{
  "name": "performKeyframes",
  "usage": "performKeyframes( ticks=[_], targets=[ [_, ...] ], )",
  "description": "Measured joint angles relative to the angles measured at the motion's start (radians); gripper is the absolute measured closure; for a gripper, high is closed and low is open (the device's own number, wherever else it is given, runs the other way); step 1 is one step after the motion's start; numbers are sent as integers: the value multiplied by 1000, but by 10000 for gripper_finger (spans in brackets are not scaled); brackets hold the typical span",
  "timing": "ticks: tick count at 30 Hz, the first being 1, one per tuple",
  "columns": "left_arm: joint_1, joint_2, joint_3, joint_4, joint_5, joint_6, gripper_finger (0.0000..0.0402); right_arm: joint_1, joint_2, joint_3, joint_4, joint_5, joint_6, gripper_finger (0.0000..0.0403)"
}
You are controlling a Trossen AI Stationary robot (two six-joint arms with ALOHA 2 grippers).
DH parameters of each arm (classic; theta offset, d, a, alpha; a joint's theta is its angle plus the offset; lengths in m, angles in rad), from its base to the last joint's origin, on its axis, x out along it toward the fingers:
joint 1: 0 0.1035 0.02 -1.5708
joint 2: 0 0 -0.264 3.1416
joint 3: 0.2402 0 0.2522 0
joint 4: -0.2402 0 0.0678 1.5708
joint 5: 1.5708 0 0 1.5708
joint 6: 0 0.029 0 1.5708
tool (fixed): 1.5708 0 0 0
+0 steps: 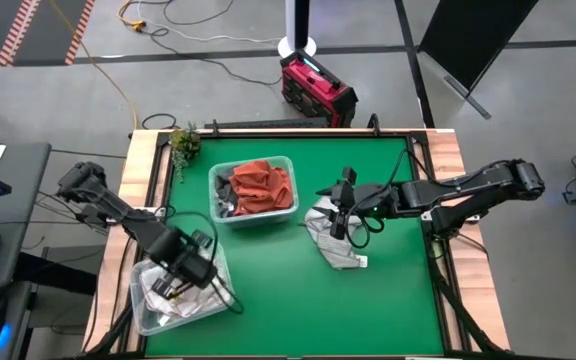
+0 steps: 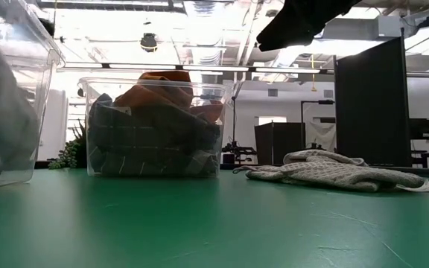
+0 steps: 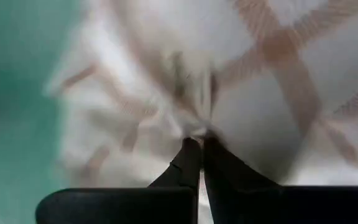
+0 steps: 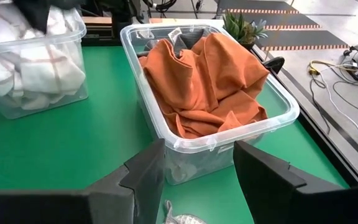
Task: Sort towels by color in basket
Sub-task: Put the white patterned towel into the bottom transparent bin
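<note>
left fingers (image 3: 197,144) clenched on white red-grid towel (image 3: 272,93) inside clear bin (image 1: 143,300) at tabletop's front-left corner. risk: pinching too little, so slipping off. right fingers (image 4: 194,168) released above grey towel (image 1: 336,245), right of middle.

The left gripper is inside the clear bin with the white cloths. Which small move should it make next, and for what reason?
Probably a release. The left gripper is shut on the white towel with thin red grid lines, down inside the clear plastic bin of white cloths at the front left of the green table. That bin fits its colour, so opening the fingers there seems right, then lifting out. The right gripper hangs open over the light grey towel.
</note>
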Motion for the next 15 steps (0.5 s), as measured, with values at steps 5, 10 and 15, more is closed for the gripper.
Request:
performKeyframes(
  ticks=[5, 10, 15],
  targets=[
    [-58, -8, -212, 260, 102, -44, 397, 0, 0, 0, 0, 0, 4, 184],
    [-92, -4, -283, 349, 138, -49, 397, -2, 0, 0, 4, 0, 3, 184],
    [-110, -1, -283, 352, 98, -23, 394, -3, 0, 0, 2, 0, 3, 184]
  ],
)
